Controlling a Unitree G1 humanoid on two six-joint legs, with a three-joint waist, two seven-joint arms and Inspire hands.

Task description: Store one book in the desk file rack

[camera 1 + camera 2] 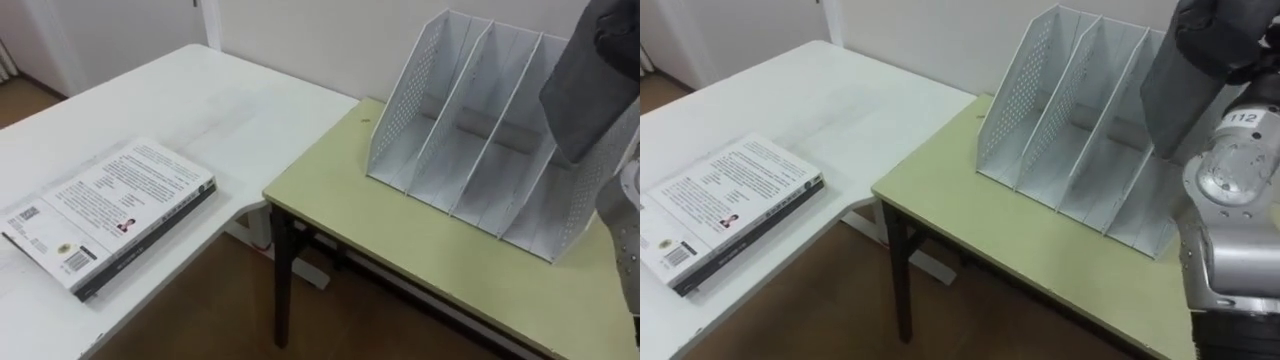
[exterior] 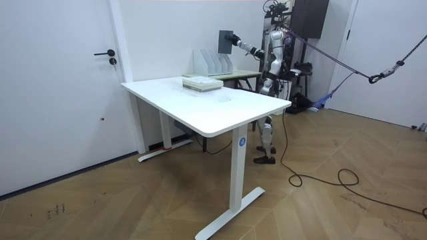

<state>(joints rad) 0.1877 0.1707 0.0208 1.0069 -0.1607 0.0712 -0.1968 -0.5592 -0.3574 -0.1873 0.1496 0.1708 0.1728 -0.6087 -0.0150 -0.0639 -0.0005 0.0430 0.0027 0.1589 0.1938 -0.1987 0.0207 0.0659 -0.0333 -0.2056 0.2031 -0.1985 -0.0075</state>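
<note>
Right hand pinches the dark grey book by its top, above the white file rack at one o'clock. Stiff, smooth and probably slippery: best gripped near the spine. Spare books lie at eight o'clock.

The room looks like an office that also serves as a robot test space. A large white worktop on a height-adjustable metal frame stands near a plain white door with a dark lever handle. Beside it is a smaller green-topped worktop carrying a white perforated file rack with several slots. Books lie stacked on the white worktop. The walls are bare and white, and the wooden floor is laid in a herringbone pattern.
</note>
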